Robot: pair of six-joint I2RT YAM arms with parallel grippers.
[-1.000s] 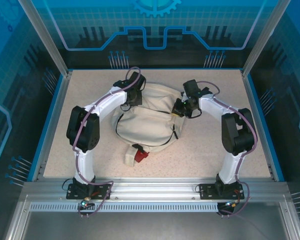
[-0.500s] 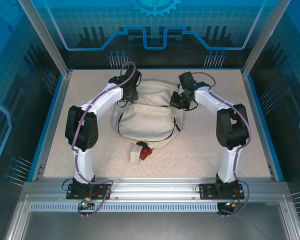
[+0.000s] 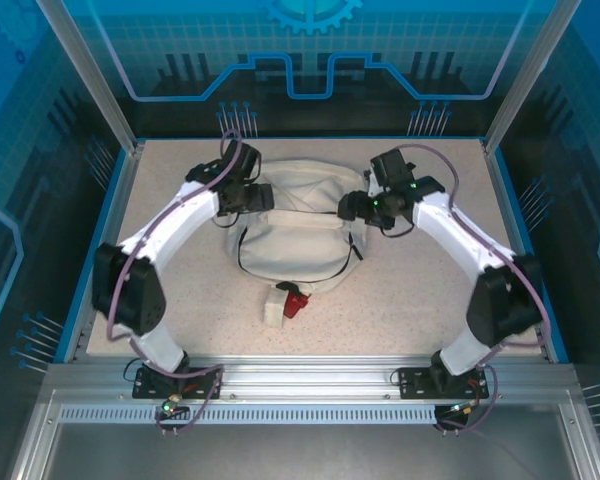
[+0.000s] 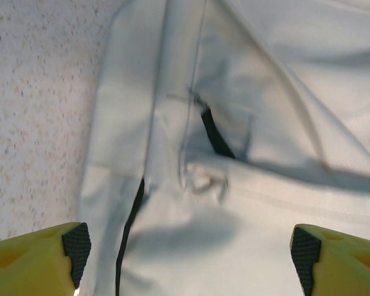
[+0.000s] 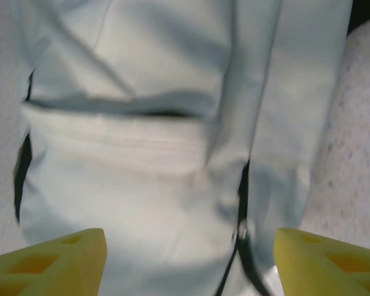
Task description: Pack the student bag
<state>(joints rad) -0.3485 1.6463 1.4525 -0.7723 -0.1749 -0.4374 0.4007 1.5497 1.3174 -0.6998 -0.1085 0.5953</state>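
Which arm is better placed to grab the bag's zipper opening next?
Left, probably: the left tool, open, hangs over the student bag with a dark zipper gap between its fingers. View from the right tool is blurred.

student bag cream fabric below right gripper, yellow fingers spread wide, speckled table right of bag

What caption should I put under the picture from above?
Left tool and right tool, both open, at opposite sides of a cream bag on the table.
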